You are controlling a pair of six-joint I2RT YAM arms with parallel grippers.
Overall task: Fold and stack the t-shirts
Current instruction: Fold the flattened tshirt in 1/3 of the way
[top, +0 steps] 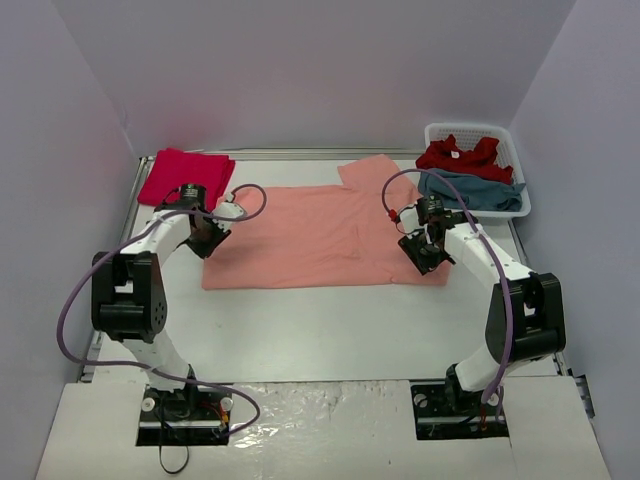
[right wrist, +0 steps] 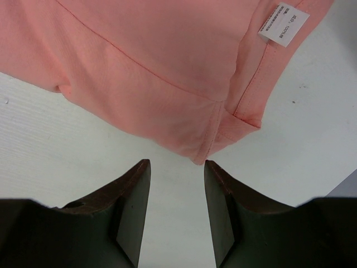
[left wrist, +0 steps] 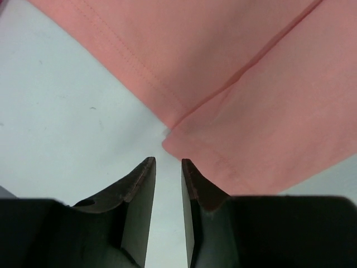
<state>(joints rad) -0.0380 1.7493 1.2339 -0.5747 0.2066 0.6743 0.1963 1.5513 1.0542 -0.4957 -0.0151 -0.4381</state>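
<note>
Left tool [left wrist: 168, 161], right tool [right wrist: 177, 163] parted beside salmon t-shirt [top: 310, 235].

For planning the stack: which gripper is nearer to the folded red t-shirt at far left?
Left. The left gripper hovers just in front of the folded red t-shirt; the right gripper is across the salmon t-shirt.

On both wrist feeds the salmon t-shirt [left wrist: 251, 84] runs off the frame edges, so I only get one corner of it from each side. Its care label [right wrist: 283, 25] carries print too small for me to read. Overhead, the left claw [top: 210, 236] and right claw [top: 425, 255] are too small for me to tell whether they touch the cloth. In the basket [top: 480, 130], the crumpled red t-shirt [top: 458, 155] covers part of the teal t-shirt [top: 480, 192].
</note>
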